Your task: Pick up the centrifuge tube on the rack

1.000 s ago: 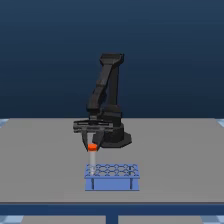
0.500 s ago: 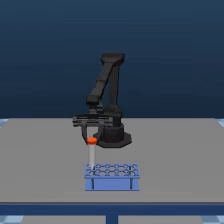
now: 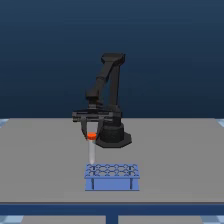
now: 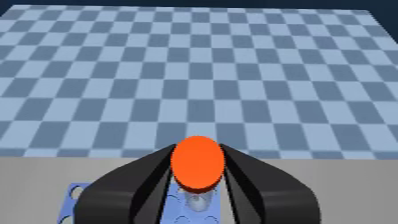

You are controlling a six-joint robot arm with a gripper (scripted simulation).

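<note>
The centrifuge tube (image 3: 91, 146), whitish with an orange-red cap, hangs upright in the air with its tip just above the blue rack (image 3: 112, 177). My gripper (image 3: 91, 135) is shut on the tube at its cap, directly over the rack's end on the exterior view's left. In the wrist view the orange cap (image 4: 197, 162) sits squeezed between the two black fingers (image 4: 133, 187), and a corner of the rack (image 4: 78, 194) shows below them.
The black arm base (image 3: 114, 136) stands on the grey table (image 3: 170, 160) behind the rack. A blue checkered floor (image 4: 199, 75) lies beyond the table edge in the wrist view.
My gripper has risen with the tube in it, so the tube's tip now hangs higher over the rack than a second ago.
</note>
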